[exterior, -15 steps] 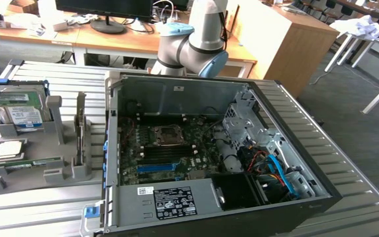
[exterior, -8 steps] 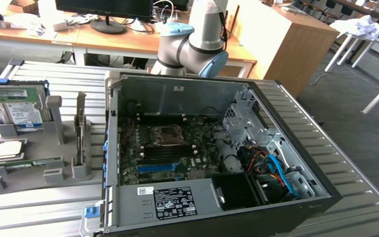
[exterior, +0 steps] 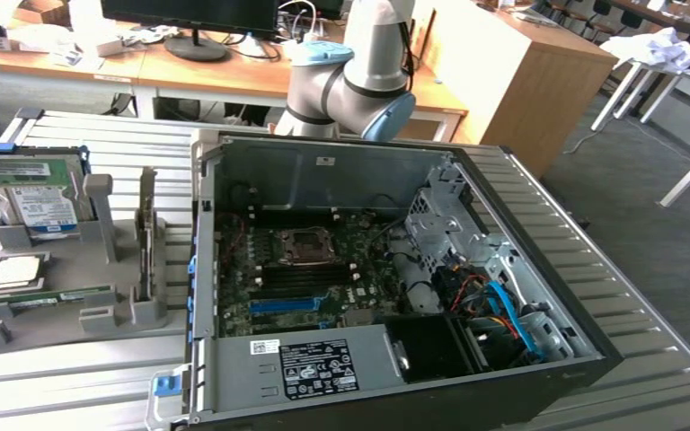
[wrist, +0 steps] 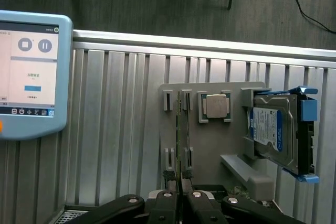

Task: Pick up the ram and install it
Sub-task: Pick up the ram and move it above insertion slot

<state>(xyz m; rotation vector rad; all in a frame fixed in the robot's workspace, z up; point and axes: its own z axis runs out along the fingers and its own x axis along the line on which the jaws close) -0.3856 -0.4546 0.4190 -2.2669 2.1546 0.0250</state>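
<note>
Hanging with fingers pressed together on a ram stick above the grey holder point(wrist: 210, 150), where another ram point(wrist: 179, 129) stands on edge beside the processor chip point(wrist: 215, 106), the gripper point(wrist: 180, 200) is square to that thin edge.

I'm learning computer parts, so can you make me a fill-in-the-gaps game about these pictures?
1. The label on the hard drive is ____.
2. Between the ram and the hard drive sits a square silver ____.
3. The claw is ____ and holds a ram stick.
4. The side of the computer case is ____, so the motherboard shows.
Missing words: blue, chip, shut, open.
</note>
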